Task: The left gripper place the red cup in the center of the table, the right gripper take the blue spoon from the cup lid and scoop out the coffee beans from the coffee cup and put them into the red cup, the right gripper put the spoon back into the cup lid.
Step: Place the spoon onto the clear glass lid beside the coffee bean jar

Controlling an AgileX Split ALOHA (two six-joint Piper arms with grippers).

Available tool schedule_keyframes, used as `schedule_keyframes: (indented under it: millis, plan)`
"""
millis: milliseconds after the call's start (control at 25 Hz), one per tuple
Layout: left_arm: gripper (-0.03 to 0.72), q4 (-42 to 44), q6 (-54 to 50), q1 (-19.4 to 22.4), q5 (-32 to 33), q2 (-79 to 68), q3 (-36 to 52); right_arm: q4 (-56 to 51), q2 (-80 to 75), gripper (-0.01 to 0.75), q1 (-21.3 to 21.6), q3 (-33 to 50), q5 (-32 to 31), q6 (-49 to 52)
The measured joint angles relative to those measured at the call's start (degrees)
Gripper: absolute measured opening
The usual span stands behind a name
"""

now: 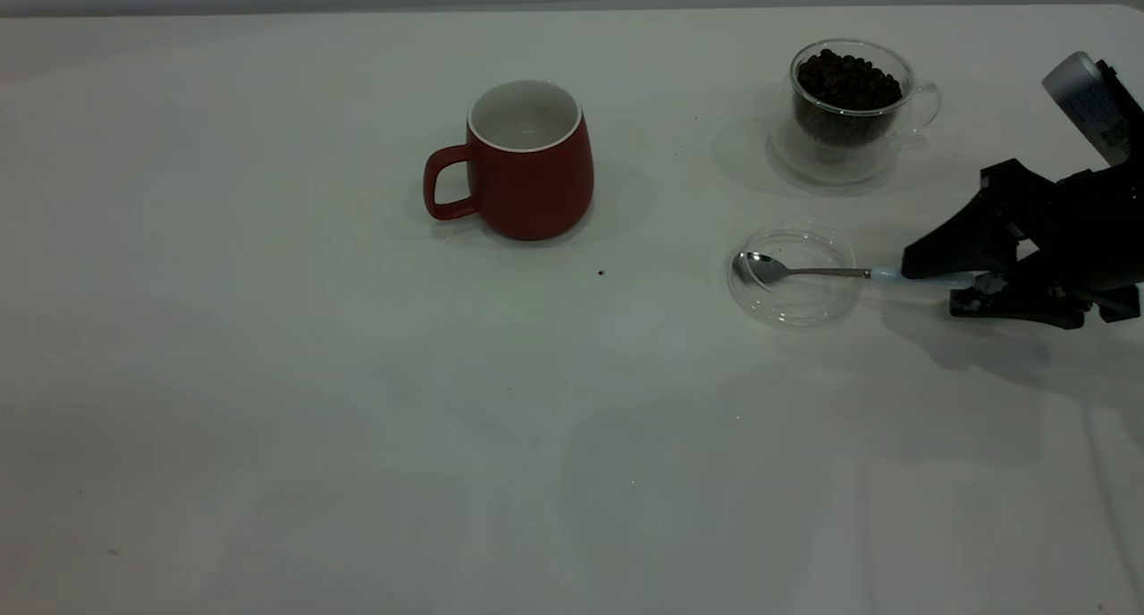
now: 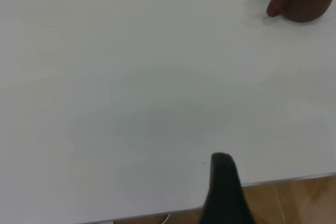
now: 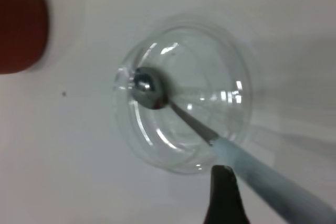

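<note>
**Cup placed, spoon about to be picked up**

The red cup (image 1: 527, 161) stands upright around the middle of the tabletop (image 1: 268, 418), handle to the left, its white inside showing no beans — so the first step looks done. The left gripper (image 2: 223, 192) is back near the tabletop's edge, well apart from the cup; whether it is open I cannot tell.

The right gripper (image 1: 938, 275) is low at the right, its fingers spread either side of the pale handle of the blue spoon (image 1: 809, 271). It looks open around the handle and not yet clamped. The spoon's metal bowl rests in the cup lid (image 1: 791, 275), its handle sticking out over the rim to the right.

The coffee cup (image 1: 849, 105) sits at the far right, beyond the lid, and its coffee beans (image 1: 847, 80) are heaped near the rim. Scooping, tipping into the red cup and returning the spoon all appear still to do.

Little stands in the way — only a tiny dark speck (image 1: 601, 273) lies between the red cup and the lid. The lid is light and may slide when the spoon lifts.
</note>
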State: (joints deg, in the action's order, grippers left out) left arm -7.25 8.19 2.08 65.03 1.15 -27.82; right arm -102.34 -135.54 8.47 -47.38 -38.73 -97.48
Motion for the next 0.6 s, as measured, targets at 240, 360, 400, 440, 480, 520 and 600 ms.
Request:
schedule_keyframes:
  millis: [240, 360, 400, 440, 480, 520, 600]
  plan:
    - [0.587, 0.0, -0.1, 0.0, 0.0, 0.0, 0.0, -0.1, 2.2, 0.565, 0.0, 0.0, 0.8, 0.0]
    - [0.587, 0.0, -0.1, 0.0, 0.0, 0.0, 0.0, 0.0, 2.2, 0.565, 0.1, 0.0, 0.2, 0.0]
    - [0.587, 0.0, -0.1, 0.0, 0.0, 0.0, 0.0, 0.0, 2.2, 0.565, 0.1, 0.0, 0.2, 0.0]
    - [0.587, 0.0, -0.1, 0.0, 0.0, 0.0, 0.0, 0.0, 2.2, 0.565, 0.1, 0.0, 0.2, 0.0]
    - [0.587, 0.0, -0.1, 0.0, 0.0, 0.0, 0.0, 0.0, 2.2, 0.565, 0.1, 0.0, 0.2, 0.0]
    - [0.587, 0.0, -0.1, 0.0, 0.0, 0.0, 0.0, 0.0, 2.2, 0.565, 0.1, 0.0, 0.4, 0.0]
    - [0.587, 0.0, -0.1, 0.0, 0.0, 0.0, 0.0, 0.0, 2.9, 0.565, 0.1, -0.1, 1.9, 0.0]
